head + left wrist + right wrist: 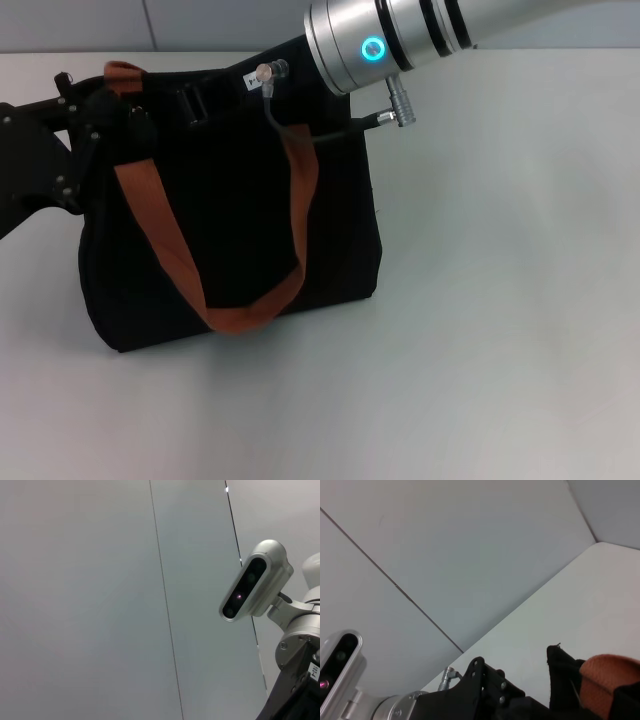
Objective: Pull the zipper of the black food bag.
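The black food bag (240,230) stands upright on the white table, its brown-orange handles (160,240) hanging down its front. My left gripper (105,120) is at the bag's top left corner, against the strap end. My right arm reaches in from the upper right, and its gripper (205,98) lies dark against the bag's top edge. The zipper pull is hidden. The right wrist view shows the left gripper's black body (485,690) and an orange strap end (610,680).
The white table (500,300) spreads to the right and in front of the bag. A grey wall stands behind it. The right arm's silver wrist (370,45) and its cable (320,135) hang over the bag's top right. The left wrist view shows only the wall and the right arm's camera (255,587).
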### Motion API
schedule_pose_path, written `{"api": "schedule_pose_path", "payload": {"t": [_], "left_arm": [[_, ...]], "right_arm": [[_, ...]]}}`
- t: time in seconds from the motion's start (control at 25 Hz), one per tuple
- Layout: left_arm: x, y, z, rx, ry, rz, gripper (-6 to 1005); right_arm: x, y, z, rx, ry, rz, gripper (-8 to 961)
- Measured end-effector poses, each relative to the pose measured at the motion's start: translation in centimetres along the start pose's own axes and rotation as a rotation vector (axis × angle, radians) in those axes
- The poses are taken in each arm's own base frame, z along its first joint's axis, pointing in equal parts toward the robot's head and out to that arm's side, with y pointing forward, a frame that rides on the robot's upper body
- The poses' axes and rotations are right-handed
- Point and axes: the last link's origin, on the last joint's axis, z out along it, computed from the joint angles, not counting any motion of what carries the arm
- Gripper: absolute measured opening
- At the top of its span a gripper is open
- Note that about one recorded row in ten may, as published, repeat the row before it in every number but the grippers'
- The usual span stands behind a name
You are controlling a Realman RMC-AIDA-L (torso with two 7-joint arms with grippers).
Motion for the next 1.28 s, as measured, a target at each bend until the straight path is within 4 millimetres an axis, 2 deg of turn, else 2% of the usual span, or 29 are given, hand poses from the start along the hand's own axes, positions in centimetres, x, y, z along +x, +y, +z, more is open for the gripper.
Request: {"api": "schedule_pose_path", "payload": {"t": [0.56, 0.64, 1.28], "left_arm": [[0.01, 0.04, 0.10, -0.001, 0.003, -0.001, 43], [0.05, -0.01, 0.03, 0.003, 0.006, 0.000, 44], [0.06, 0.02, -0.01, 0.001, 0.005, -0.001, 47]], "right_arm": [[-0.23, 0.00, 0.05, 0.005, -0.006, -0.031, 44], [-0.29, 0.02, 0.04, 0.006, -0.007, -0.033, 5], [-0.20, -0.06, 0.06, 0.007, -0.006, -0.032, 9]]}}
